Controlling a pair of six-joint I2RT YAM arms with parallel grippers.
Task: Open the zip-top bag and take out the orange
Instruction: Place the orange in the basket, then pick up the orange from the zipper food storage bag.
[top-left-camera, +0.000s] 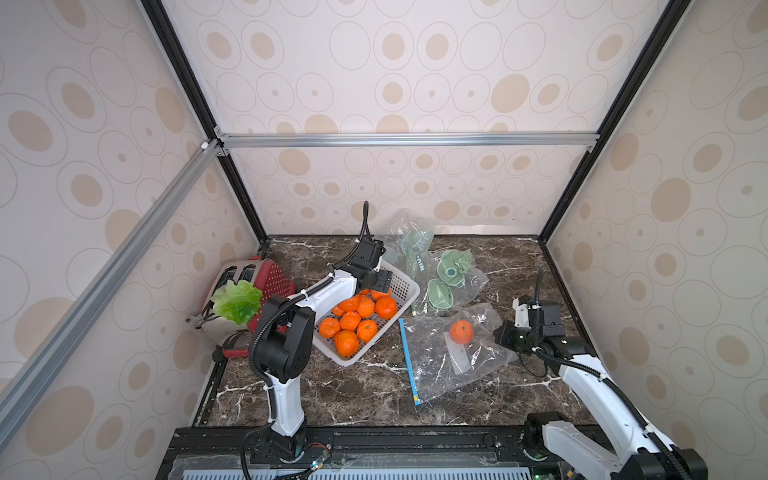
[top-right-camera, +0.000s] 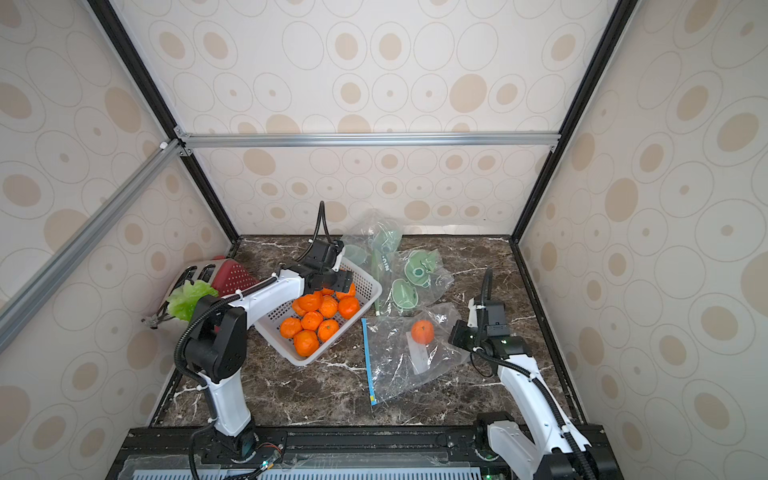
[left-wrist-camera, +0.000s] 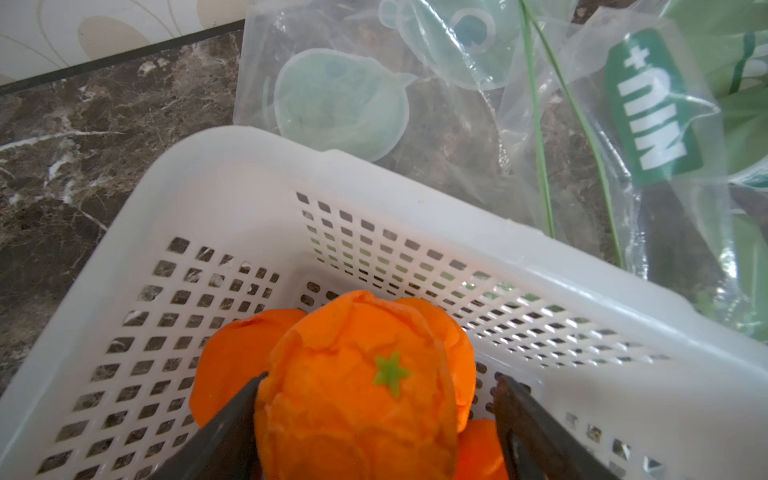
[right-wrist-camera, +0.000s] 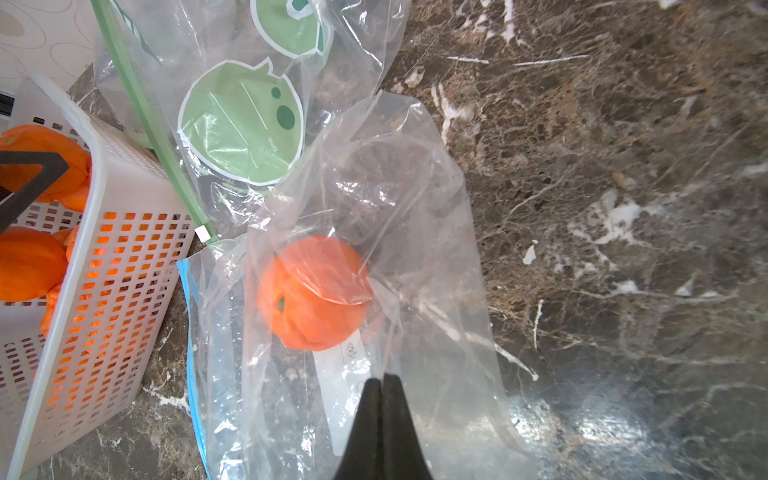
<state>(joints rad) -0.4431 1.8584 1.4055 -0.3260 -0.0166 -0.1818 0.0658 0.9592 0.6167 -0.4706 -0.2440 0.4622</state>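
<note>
The left claw (left-wrist-camera: 380, 376) hangs over the white basket (top-left-camera: 409, 286). Its jaws are spread wide on either side of the topmost fruit (left-wrist-camera: 353, 395) of the heaped oranges (top-left-camera: 351, 320). One finger touches the peel and the other stands clear of it, so nothing is gripped.

The zip-top bag (top-left-camera: 440, 365) lies on the marble worktop (top-left-camera: 353, 395), just beside the basket at its 4 o'clock. Its blue zip strip (top-left-camera: 409, 361) runs along the bag's 9 o'clock edge. The orange (top-left-camera: 461, 331) sits inside the bag toward its 12 o'clock end, plain through the clear film in both top views.

The right claw (right-wrist-camera: 383, 380) is at the bag's 3 o'clock edge, with its jaws pressed together right over the film. Whether they pinch any plastic I cannot tell.

Green-printed bags (top-left-camera: 451, 270) lie at 12 o'clock from the zip-top bag. A red toaster (top-left-camera: 257, 282) with a lettuce leaf (top-left-camera: 237, 301) against it stands at 9 o'clock from the basket.
</note>
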